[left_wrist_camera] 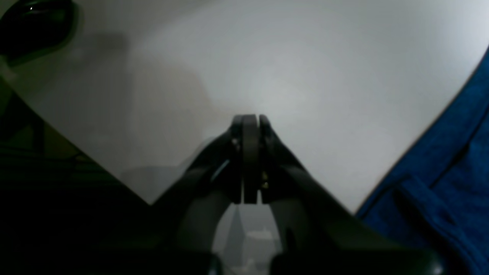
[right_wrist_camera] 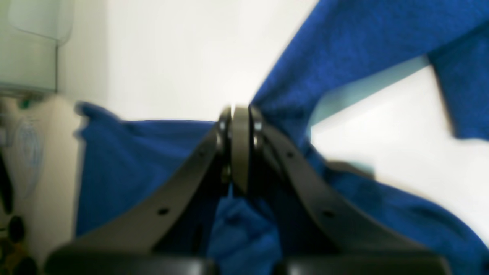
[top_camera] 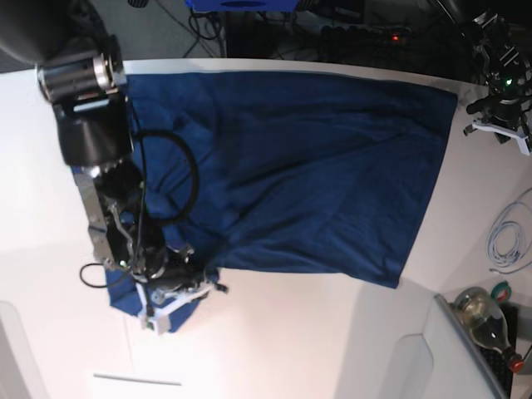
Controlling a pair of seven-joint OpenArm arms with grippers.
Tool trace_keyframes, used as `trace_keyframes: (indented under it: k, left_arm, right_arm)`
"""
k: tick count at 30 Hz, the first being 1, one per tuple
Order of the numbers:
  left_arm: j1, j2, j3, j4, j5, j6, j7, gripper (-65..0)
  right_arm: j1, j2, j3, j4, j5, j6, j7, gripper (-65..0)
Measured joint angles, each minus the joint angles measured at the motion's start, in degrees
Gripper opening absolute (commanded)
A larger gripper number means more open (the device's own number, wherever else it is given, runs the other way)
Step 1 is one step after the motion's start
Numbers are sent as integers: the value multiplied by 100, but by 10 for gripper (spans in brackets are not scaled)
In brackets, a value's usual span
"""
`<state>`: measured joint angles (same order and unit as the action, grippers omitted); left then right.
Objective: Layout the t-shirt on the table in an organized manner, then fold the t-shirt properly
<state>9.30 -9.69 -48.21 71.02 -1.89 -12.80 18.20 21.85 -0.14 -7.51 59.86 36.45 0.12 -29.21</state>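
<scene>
Here the t-shirt [top_camera: 307, 166] lies spread across the table [top_camera: 274, 332], its body reaching from the far edge toward the middle, with the cloth creased in long diagonal folds. One straight hem runs along the side nearest the left gripper. A sleeve portion sits bunched at the near side under the right arm.

Right gripper [right_wrist_camera: 240, 114]: the jaws are pressed together and clamped on a fold of the t-shirt [right_wrist_camera: 344, 49]. In the right wrist view, blue fabric rises taut from the fingertips to the upper right, and more cloth hangs on both sides of the fingers [right_wrist_camera: 183, 183]. In the base view the right arm [top_camera: 91, 125] reaches down over the shirt's edge, its wrist at the bunched sleeve.

Left gripper [left_wrist_camera: 250, 118]: the jaws are fully closed with nothing between them. The tips are over bare white table [left_wrist_camera: 267, 57], clear of the cloth. The t-shirt [left_wrist_camera: 450, 164] shows only at the right margin of the left wrist view, near but not touching.

A white coiled cable [top_camera: 509, 241] and a glass bottle [top_camera: 482, 316] lie beyond the shirt's hem side.
</scene>
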Motion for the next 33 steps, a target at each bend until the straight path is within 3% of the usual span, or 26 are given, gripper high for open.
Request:
trace_keyframes:
  k: [7, 11, 14, 19, 24, 25, 28, 30, 33]
  left_arm:
    - [-7, 2, 42, 0, -2, 2, -17, -650]
    - [-9, -4, 42, 0, -2, 20, -20, -650]
    - [-9, 13, 42, 0, 0, 20, -17, -650]
    - [-9, 2, 39, 0, -2, 17, -20, -650]
    - [-9, 0, 13, 0, -2, 22, -17, -650]
    - [-7, 0, 9, 0, -4, 17, -15, -650]
    - [-13, -17, 9, -2, -2, 17, 2, -650]
    - [-9, -63, 2, -2, -2, 20, -15, -650]
    - [-11, -66, 2, -2, -2, 20, -15, -650]
  right_arm:
    - [-748, -280, -11, 1032, 13, 37, -402, -650]
    - [-894, -286, -743, 931, -28, 33, -354, -644]
    - [-925, -387, -1167, 487, 17, 37, -380, -572]
    - [-964, -398, -1311, 358, -11, 35, -396, -387]
    - [-846, -107, -1169, 839, 70, 37, -153, -372]
    - [-807, -94, -907, 807, 68, -61, 35, -372]
    - [-481, 2, -24, 212, 13, -964, 807, -369]
    - [-184, 131, 356, -496, -37, -1130, 951, -369]
    - [367, 313, 470, -1810, 17, -1106, 927, -369]
